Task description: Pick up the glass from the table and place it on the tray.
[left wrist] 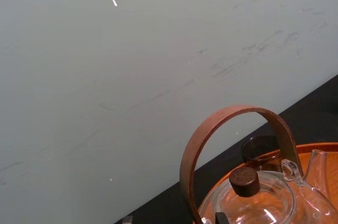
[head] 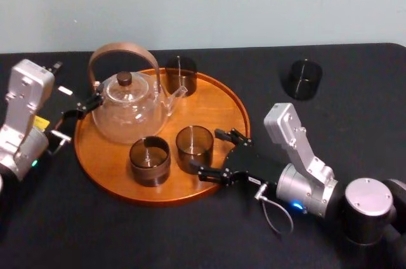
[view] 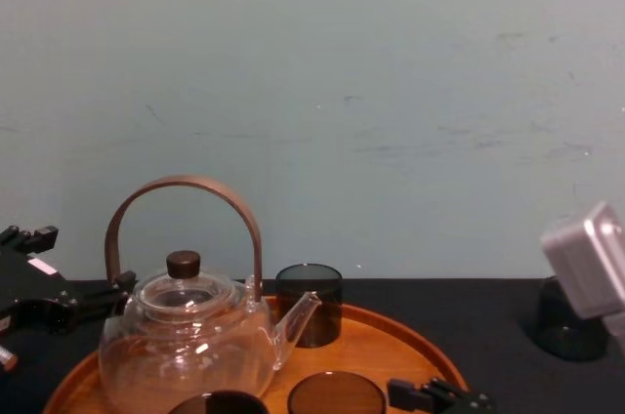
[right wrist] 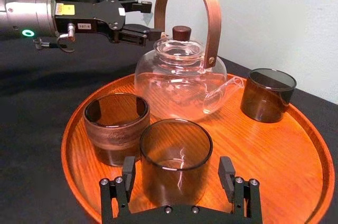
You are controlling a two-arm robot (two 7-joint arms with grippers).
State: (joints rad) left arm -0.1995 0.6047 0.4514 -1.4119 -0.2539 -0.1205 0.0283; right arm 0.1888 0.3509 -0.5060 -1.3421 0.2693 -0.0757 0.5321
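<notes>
The left gripper is seen at the left edge of the tray, held low over the rim and pointed at a glass teapot. Its fingers are parted, nothing is held between them, and their tips lie just beside the teapot's shoulder below the bentwood handle; whether they touch the glass cannot be told.

The round wooden tray is set on the black table, left of the table's middle. The teapot stands upright in the left half of the tray, with its spout turned towards the right. At the tray's near edge a banded cup is placed, dark and ribbed around its lower wall. Just beside it on the right, close but apart, the smoked glass stands upright on the tray floor. A second smoked glass is found at the tray's far edge, behind the teapot's spout.

The right gripper is brought in from the tray's near right edge, lying low over the rim. Its fingers are spread wide and set on either side of the smoked glass; in the right wrist view a narrow gap is seen between each pad and the glass wall, so the glass is not clamped.

Towards the table's far right corner, well apart from the tray, a dark glass stands alone on the black top.
</notes>
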